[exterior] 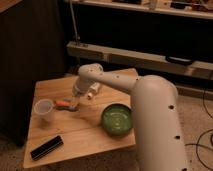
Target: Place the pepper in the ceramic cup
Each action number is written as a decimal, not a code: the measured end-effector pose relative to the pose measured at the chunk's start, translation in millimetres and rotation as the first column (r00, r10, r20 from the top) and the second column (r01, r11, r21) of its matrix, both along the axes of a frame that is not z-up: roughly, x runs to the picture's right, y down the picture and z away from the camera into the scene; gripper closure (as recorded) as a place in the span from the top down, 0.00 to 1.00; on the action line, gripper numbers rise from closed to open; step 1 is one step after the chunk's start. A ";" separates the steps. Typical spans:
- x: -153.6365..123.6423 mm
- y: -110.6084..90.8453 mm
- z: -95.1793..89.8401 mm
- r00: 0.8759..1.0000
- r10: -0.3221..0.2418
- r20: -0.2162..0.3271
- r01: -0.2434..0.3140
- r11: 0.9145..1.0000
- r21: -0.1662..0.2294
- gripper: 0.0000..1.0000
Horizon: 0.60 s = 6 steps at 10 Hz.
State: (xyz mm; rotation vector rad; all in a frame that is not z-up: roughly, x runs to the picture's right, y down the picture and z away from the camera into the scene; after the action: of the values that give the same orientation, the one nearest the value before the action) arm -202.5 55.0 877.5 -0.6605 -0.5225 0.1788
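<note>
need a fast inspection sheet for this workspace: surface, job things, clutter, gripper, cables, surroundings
surface: wooden table, level, holding all the items.
job's things: ceramic cup upright near the left edge; pepper lies on the table just right of it, not in the cup.
clutter: green bowl on the right side; black flat bar near the front left corner.
grippers: gripper above the pepper's right end; contact cannot be told.
cables: thin cable at the far right, running down to the floor.
surroundings: dark cabinet to the left; long shelf unit behind the table.
</note>
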 end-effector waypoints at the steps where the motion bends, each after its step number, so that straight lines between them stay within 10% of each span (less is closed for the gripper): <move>1: -3.9 1.8 0.5 1.000 -0.005 0.003 0.005 1.000 -0.002 0.67; 6: -16.4 7.1 2.7 1.000 -0.025 0.015 0.025 1.000 0.007 0.67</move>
State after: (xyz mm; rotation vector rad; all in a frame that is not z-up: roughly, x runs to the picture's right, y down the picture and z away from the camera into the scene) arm -219.0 62.1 880.3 -0.6620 -0.5291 0.1486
